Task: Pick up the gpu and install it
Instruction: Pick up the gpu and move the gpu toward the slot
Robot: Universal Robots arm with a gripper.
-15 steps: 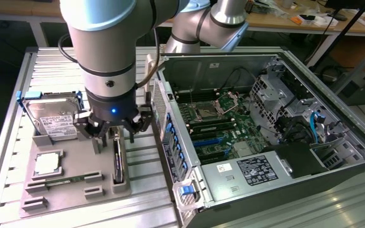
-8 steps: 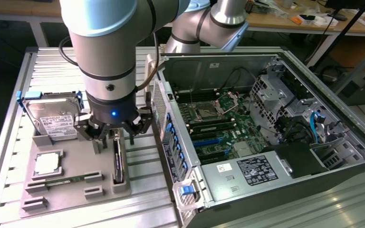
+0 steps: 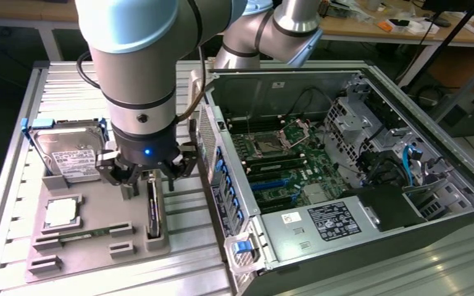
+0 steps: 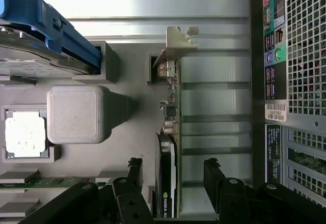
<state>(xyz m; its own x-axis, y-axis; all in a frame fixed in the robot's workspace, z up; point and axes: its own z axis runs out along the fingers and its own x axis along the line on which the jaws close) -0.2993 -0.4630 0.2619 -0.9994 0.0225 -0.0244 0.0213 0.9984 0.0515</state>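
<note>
Step in hand: the approach for the pick – the gripper (image 3: 145, 176) hangs directly over the gpu (image 3: 153, 211), which is not yet lifted.
Pincer: the fingers stand wide apart, one on each flat side of the card, and seem clear of it – no grip yet.
Gpu, place: on edge in a slot of the gray tray (image 3: 97, 256), at 6 o'clock of the gripper in the exterior view. The wrist view shows the gpu (image 4: 172, 107) running away from the gripper (image 4: 173, 165), with its silver bracket (image 4: 176, 40) at the far end.
Neighbours: from the gripper, the hard drive (image 3: 72, 154) is at 10 o'clock, the processor (image 3: 62, 213) at 8 o'clock and the open computer case (image 3: 434, 185) at 3 o'clock.
Install target: the motherboard (image 3: 286, 166) lies bare inside the case, with no card seated that I can make out.
Next move, as I judge it: the fingers need to stay square to the thin card, come lower, and close on its dark body rather than on the bracket.
Writing: an NVIDIA mark (image 4: 165, 203) on the card's edge, followed by what may be "QU". The barcode sticker (image 4: 275, 113) and the power-supply label (image 3: 334, 219) are too small to read.
</note>
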